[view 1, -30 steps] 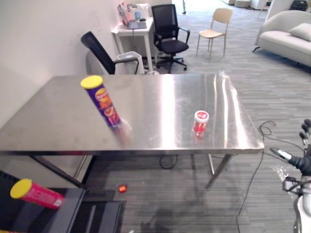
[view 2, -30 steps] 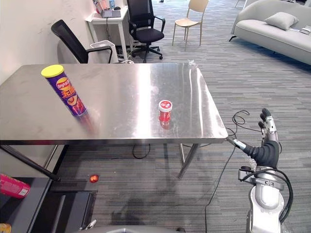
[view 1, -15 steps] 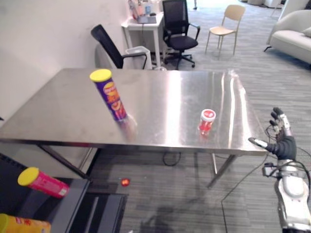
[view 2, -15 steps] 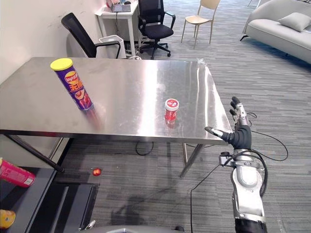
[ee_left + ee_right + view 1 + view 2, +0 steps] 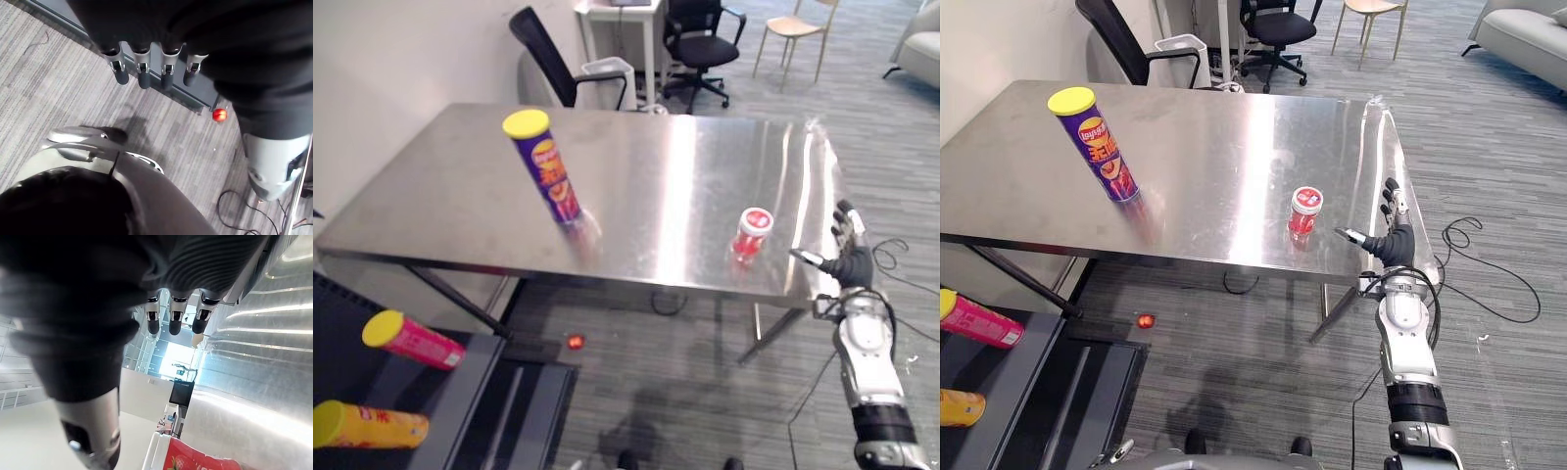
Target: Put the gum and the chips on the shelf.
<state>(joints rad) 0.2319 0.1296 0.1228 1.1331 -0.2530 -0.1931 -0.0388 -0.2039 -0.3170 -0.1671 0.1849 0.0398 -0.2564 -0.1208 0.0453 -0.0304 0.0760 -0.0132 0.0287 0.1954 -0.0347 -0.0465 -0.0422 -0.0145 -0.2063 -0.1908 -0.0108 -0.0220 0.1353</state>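
The gum point(image 5: 751, 233), a small red jar with a white lid, stands near the front right of the steel table point(image 5: 656, 176). The chips point(image 5: 545, 168), a tall purple can with a yellow lid, stand on the table's left half. My right hand point(image 5: 851, 264) is open at the table's front right corner, a short way right of the gum, thumb pointing toward it and touching nothing. The right wrist view shows the gum point(image 5: 195, 461) past my straight fingers point(image 5: 175, 319). The dark shelf point(image 5: 470, 387) sits low at the left. My left hand point(image 5: 143, 68) hangs open above the floor.
A pink can point(image 5: 411, 340) and a yellow can point(image 5: 372, 427) stand on the shelf. A small red ball point(image 5: 575, 342) lies on the carpet under the table's front edge. A black chair point(image 5: 553, 54) stands behind the table.
My right hand has moved from beside the table to the table's front right corner, closer to the gum. The camera has shifted; gum and chips stand where they were.
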